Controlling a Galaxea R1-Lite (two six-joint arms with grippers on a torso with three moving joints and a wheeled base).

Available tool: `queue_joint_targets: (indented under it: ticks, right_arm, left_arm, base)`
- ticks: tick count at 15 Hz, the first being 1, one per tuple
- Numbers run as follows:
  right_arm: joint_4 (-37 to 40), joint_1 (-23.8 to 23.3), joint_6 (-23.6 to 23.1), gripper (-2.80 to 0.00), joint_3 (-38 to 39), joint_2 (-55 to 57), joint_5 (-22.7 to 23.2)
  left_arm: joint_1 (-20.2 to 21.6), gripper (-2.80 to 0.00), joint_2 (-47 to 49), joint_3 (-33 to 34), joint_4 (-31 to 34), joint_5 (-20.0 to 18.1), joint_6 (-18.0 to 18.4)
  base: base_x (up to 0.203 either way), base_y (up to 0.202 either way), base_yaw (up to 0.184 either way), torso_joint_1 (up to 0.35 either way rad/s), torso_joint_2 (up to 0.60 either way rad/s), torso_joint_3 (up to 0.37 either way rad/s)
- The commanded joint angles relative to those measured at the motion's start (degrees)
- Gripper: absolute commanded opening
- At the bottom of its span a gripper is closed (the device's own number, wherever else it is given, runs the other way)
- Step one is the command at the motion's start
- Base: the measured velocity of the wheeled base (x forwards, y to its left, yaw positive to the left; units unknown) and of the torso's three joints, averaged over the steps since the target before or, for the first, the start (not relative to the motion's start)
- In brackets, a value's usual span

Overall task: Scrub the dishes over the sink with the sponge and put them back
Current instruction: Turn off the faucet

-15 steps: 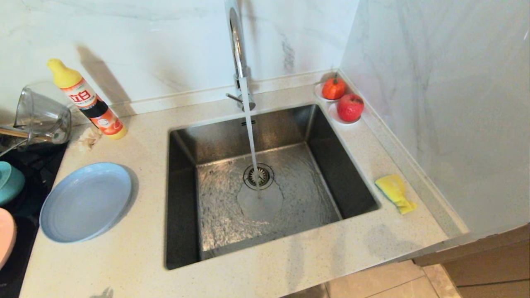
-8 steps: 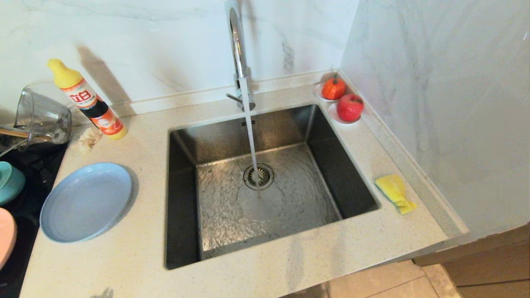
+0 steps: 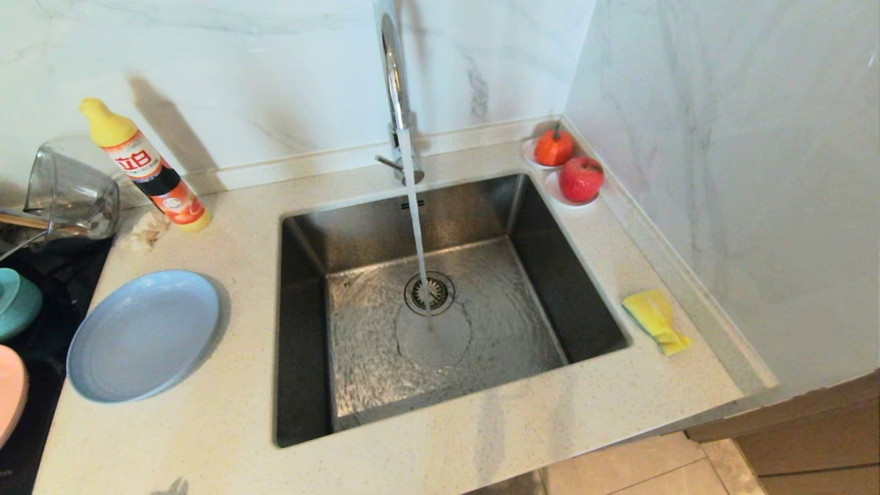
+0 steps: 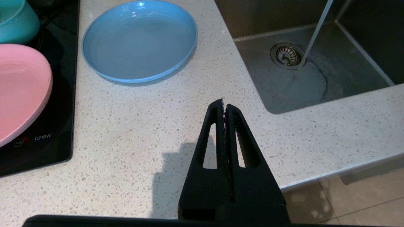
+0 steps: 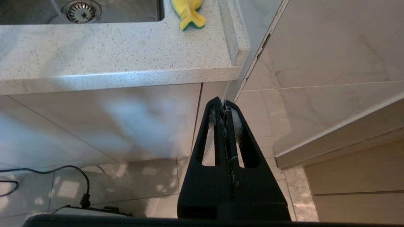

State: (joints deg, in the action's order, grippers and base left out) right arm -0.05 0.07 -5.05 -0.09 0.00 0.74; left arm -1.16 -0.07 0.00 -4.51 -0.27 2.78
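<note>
Right tool (image 5: 224,101) nearest, fingers pressed together, empty, below speckled white stone table (image 3: 206,426) edge; left tool (image 4: 224,101) likewise together, empty, above table front; grey-blue round plate (image 3: 143,335) left of square steel sink (image 3: 440,385); pink plate (image 3: 10,395), teal bowl (image 3: 17,302) further left on black cooktop (image 4: 47,148); yellow-green sponge (image 3: 656,321) right of sink; faucet (image 3: 393,75) behind, water running
</note>
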Motion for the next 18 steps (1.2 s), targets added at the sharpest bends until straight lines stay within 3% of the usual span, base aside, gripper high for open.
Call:
queue_joint_targets:
  ticks: [1,12,15,17,18]
  right_arm:
    - [0.14,0.01,0.13,-2.80,0.00,-0.09,0.05]
    - [0.14,0.01,0.13,-2.80,0.01,-0.09,0.05]
    - [0.14,0.01,0.13,-2.80,0.00,-0.09,0.05]
    - [0.14,0.01,0.13,-2.80,0.04,-0.09,0.05]
    - [0.14,0.01,0.13,-2.80,0.00,-0.09,0.05]
  left_arm:
    - [0.02,-2.80,-0.01,1.93,-0.06,0.00,0.03]
    - [-0.05,-2.80,-0.01,2.06,-0.14,-0.21,1.25]
    - [-0.04,-2.80,-0.01,2.28,-0.94,1.53,-2.16]
    - [-0.02,-2.80,0.06,-0.87,-1.20,1.49,-3.31]
    - [-0.01,-2.80,0.39,-5.96,0.79,0.75,-3.62]
  base:
    - [0.000,0.000,0.000,0.000,0.00,0.000]
    - [0.000,0.000,0.000,0.000,0.00,0.000]
    - [0.000,0.000,0.000,0.000,0.00,0.000]
    - [0.000,0.000,0.000,0.000,0.00,0.000]
    - [0.000,0.000,0.000,0.000,0.00,0.000]
